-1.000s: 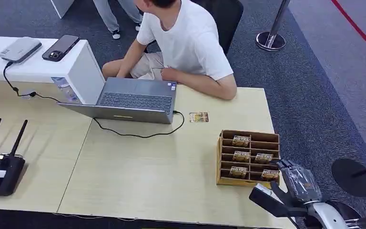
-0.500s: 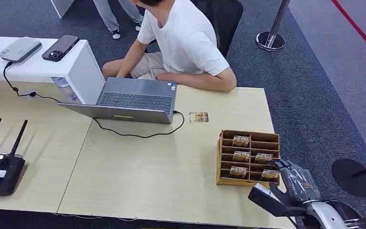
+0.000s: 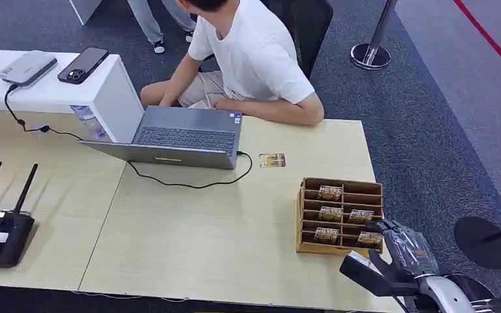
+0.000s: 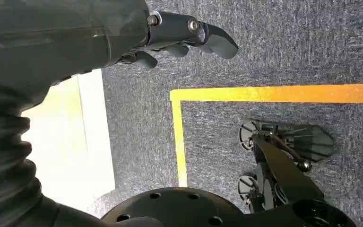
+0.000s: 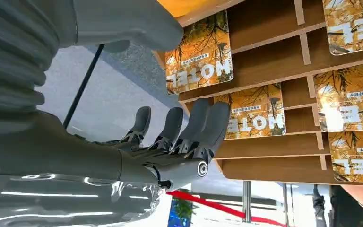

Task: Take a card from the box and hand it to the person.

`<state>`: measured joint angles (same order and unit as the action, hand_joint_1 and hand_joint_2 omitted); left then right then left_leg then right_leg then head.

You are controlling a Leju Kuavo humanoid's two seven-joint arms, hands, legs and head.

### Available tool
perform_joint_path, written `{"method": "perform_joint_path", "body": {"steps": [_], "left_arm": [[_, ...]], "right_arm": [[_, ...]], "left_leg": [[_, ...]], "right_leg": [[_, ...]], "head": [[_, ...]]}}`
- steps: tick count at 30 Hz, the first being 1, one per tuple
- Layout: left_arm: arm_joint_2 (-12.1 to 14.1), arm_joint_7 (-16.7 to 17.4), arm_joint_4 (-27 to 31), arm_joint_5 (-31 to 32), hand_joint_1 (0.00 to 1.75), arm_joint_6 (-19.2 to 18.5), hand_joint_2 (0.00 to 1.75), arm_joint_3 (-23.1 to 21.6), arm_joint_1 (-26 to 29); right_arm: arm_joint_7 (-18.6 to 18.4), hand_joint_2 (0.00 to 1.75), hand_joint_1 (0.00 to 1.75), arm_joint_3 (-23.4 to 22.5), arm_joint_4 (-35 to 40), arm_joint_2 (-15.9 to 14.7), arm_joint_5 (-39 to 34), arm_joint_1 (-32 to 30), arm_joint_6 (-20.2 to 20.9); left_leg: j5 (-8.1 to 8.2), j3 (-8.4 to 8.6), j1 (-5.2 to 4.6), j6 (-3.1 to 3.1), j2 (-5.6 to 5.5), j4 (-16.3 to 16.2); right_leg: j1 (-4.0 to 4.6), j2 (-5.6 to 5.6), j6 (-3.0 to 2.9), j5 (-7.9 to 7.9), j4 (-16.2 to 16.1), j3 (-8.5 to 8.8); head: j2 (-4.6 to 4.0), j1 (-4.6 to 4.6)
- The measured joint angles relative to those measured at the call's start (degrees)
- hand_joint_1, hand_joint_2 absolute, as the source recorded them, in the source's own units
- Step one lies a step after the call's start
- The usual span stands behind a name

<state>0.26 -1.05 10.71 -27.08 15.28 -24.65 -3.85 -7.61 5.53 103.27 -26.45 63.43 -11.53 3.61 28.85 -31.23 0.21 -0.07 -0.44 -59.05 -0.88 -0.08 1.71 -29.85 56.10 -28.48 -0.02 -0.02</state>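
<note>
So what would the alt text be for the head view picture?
The robot's right hand reaches toward a wooden box of hotel cards on a table. A person sits opposite at a laptop.

Person's head point(image 3: 210, 3) — seemingly cut off above

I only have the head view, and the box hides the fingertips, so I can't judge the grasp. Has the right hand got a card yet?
Observer: No. In the right wrist view, the right hand holds nothing, and its fingers are about half open, bent at the knuckles.
Operator: How close are they to a card?
Observer: The tips overlap the edge of one HOTEL card standing in the box. I cannot tell whether they touch it.
</note>
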Motion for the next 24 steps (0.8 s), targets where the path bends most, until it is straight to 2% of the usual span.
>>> {"method": "perform_joint_path", "body": {"steps": [16,24], "left_arm": [[0.0,-0.02,0.0,0.0,0.0,0.0,1.75,0.0,0.01],[0.0,-0.26,0.0,-0.02,0.0,0.0,1.75,0.0,0.04]], "right_arm": [[-0.42,1.75,0.79,0.9,-0.33,-0.33,-0.15,-0.19,0.04],[-0.63,1.75,0.75,1.16,-0.33,-0.35,-0.17,-0.62,0.0]], "left_leg": [[0.0,0.01,0.0,0.0,0.0,0.0],[0.0,0.01,0.0,0.0,0.0,0.0]], "right_leg": [[0.0,0.0,0.0,0.0,0.0,0.0],[0.0,0.0,0.0,0.0,0.0,0.0]], "head": [[0.0,0.0],[0.0,0.0]]}}
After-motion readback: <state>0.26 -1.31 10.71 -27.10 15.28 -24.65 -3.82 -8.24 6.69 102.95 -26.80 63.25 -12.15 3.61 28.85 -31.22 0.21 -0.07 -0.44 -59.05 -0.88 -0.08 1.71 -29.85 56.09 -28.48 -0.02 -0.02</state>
